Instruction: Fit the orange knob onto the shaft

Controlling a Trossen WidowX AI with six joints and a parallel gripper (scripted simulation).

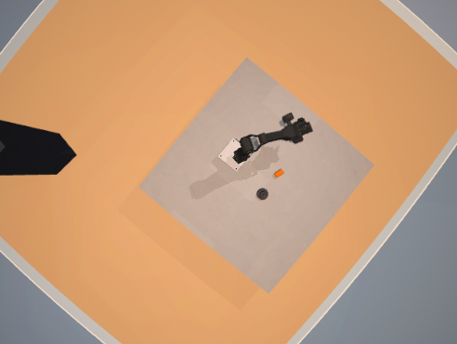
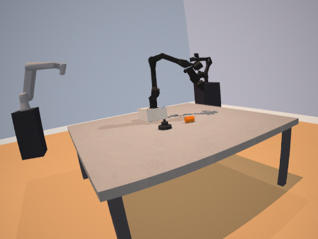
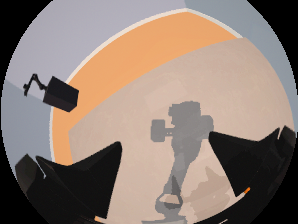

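Pincer (image 1: 304, 126) (image 2: 201, 86) (image 3: 168, 141) released, nothing between its fingers; orange knob (image 1: 279, 173) (image 2: 189, 119) lies sideways on the tabletop (image 1: 297, 228) (image 2: 155, 152) (image 3: 125, 130), below and well apart from it, so best approach: centre over it, descend slowly, straddle squarely.

Top looking straight down, exterior oblique, both showing table (image 1: 223, 223) (image 2: 155, 145)

Your arm (image 1: 274, 136) (image 2: 154, 75) is reaching toward two o'clock in the top view. In the exterior view, its lower part is rising toward twelve, and you are seeing the forearm (image 2: 174, 59) sloping toward four. Your gripper (image 1: 304, 125) (image 2: 198, 79) (image 3: 168, 141) is angling downward and standing wide open, its fingers showing at eight and four o'clock in the wrist view.
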